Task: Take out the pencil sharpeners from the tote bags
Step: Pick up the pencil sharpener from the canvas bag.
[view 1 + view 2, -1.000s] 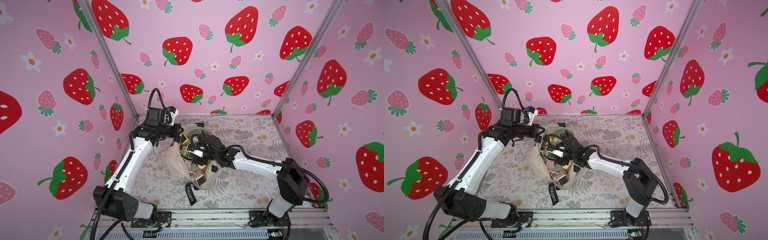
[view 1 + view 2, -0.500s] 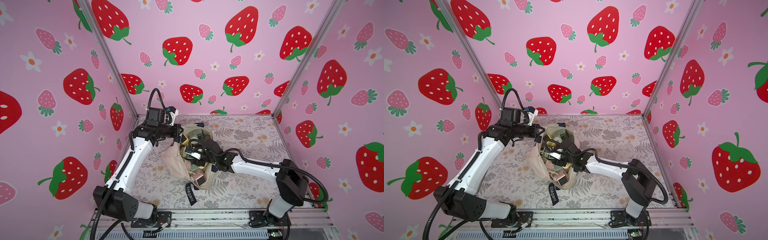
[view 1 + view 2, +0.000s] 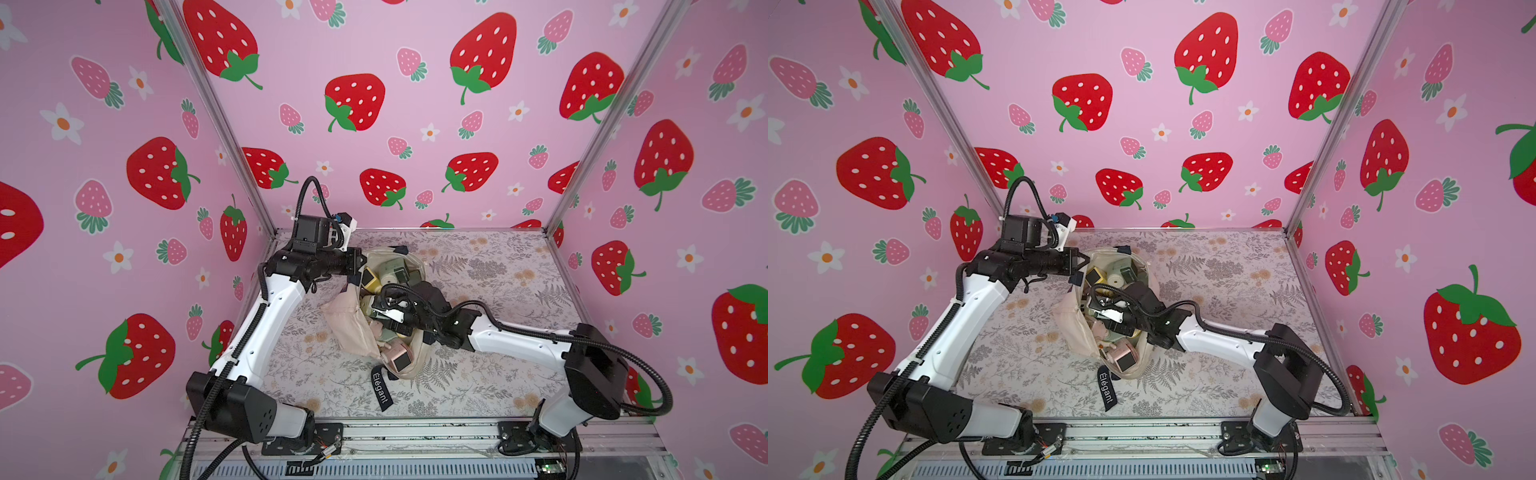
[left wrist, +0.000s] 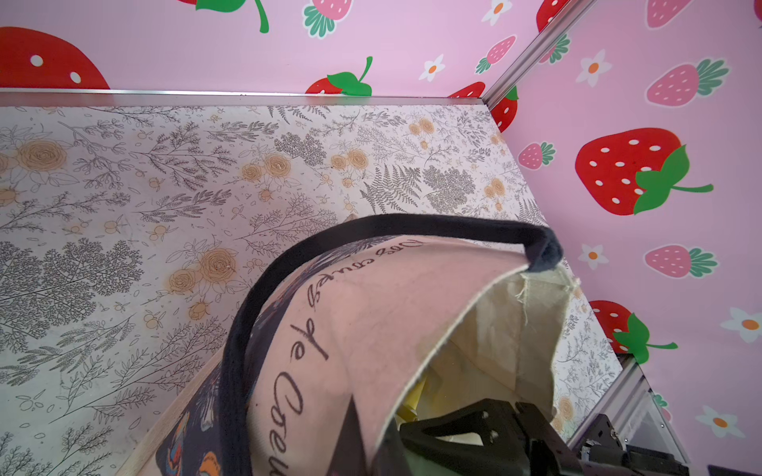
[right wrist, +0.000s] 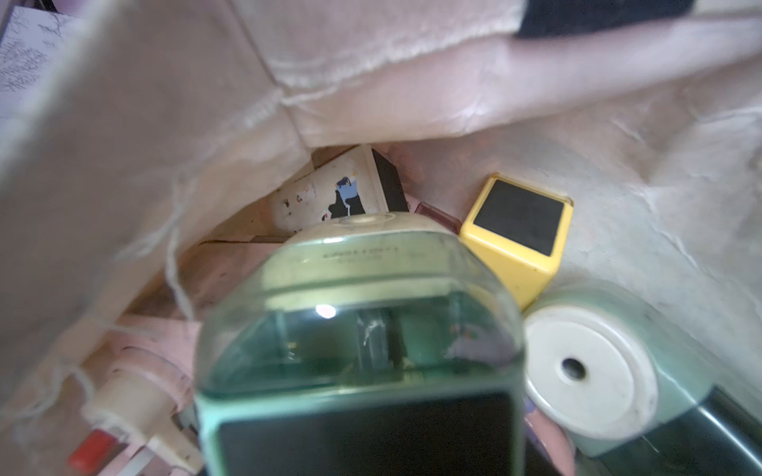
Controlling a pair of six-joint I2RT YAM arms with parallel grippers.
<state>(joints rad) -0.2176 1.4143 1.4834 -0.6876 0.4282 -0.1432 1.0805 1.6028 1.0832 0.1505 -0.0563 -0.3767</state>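
The cream tote bag lies on the table with its mouth open upward. My left gripper is shut on the bag's rim at the back left, beside the navy handle. Several pencil sharpeners fill the bag: a yellow one, a pink one and a round-faced green one. My right gripper is down inside the bag. A green sharpener fills the right wrist view and hides the jaws.
A black strap reading Elegant trails from the bag toward the front rail. Pink strawberry walls close in the floral table at the back and both sides. A white printed sharpener lies deep under the folded fabric.
My right arm has moved only slightly, with its gripper still in the bag among the sharpeners. The left arm and the bag rim have stayed where they were.
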